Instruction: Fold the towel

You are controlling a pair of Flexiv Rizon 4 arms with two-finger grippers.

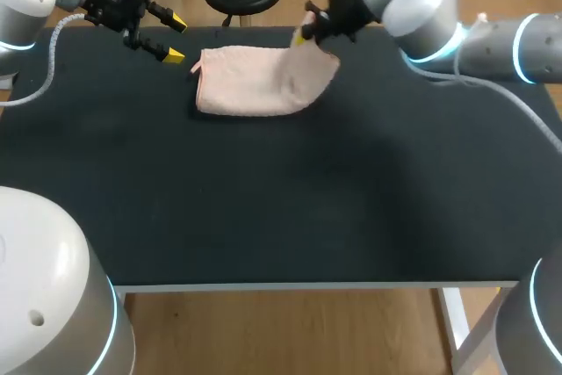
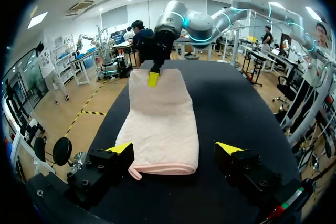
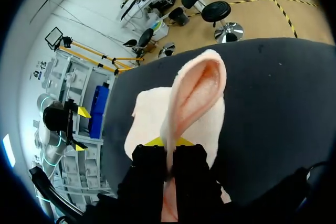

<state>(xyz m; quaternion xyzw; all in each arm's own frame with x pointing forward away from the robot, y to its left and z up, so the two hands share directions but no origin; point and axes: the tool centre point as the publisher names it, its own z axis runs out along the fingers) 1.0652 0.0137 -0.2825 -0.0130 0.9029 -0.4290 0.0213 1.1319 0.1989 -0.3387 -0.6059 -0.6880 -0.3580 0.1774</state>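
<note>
Clearly the towel (image 1: 259, 85), at the far middle of the table (image 1: 263, 217), is soft, light and floppy. Your right gripper (image 1: 305, 34) pinches its raised right edge. Your left gripper (image 1: 176, 39) hangs spread just beside the left edge. Grip near corners, or it will probably sag.

The pinched towel (image 3: 202, 95) hides most of the right jaws' yellow tips (image 3: 185, 141); arms (image 1: 439, 6) cover both far corners of the table (image 1: 263, 243).

I get bright, even light from overhead in all three views, the dark table (image 1: 290, 208) taking it matte with only faint, soft shadows, while the pale towel (image 1: 259, 87) and my white arms (image 1: 426, 6) catch gentle highlights.
</note>
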